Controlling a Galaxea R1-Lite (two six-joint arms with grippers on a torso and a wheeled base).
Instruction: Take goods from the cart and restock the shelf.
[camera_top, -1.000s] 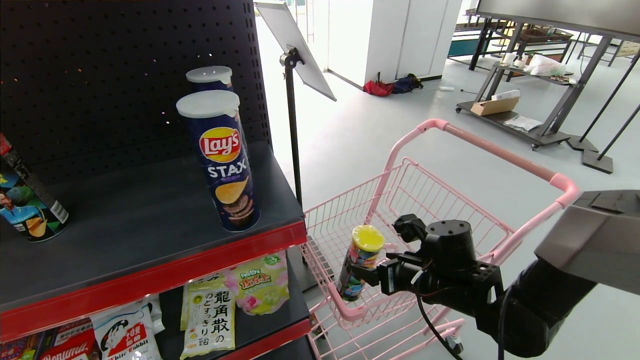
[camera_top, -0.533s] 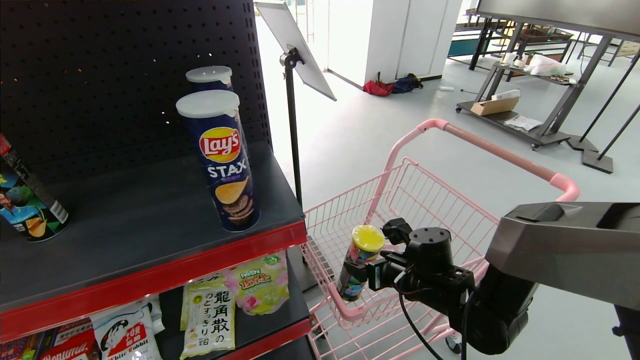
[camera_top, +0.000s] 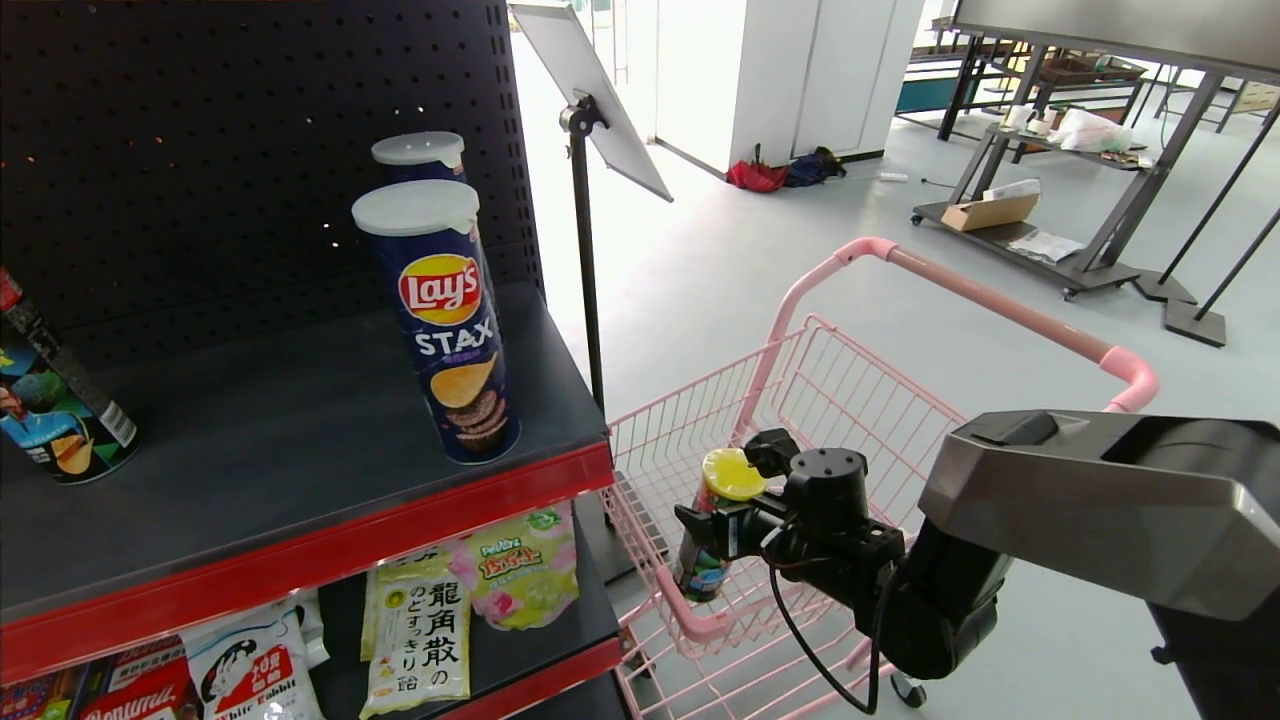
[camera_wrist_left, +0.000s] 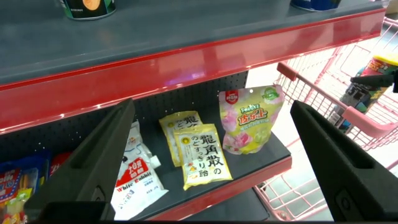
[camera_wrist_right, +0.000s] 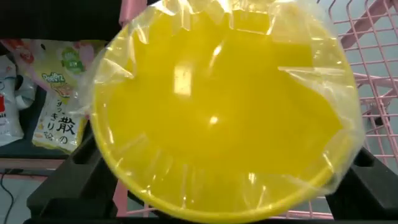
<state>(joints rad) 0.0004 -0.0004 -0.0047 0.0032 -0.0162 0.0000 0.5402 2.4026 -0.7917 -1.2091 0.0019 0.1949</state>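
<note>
A small can with a yellow lid stands in the near left corner of the pink wire cart. My right gripper is open and straddles the can's upper part, one finger on each side. In the right wrist view the lid sits close up between the dark fingers. My left gripper is open with nothing in it, in front of the lower shelf's snack bags. On the dark top shelf two tall blue chip cans stand one behind the other.
Another chip can stands at the top shelf's left end, with bare shelf between it and the tall cans. A thin sign stand rises between shelf and cart. The cart handle is on the far side. A metal trolley stands farther back.
My right arm has moved a little left and down, and its gripper has settled lower around the yellow-lidded can. The can stays in place.
</note>
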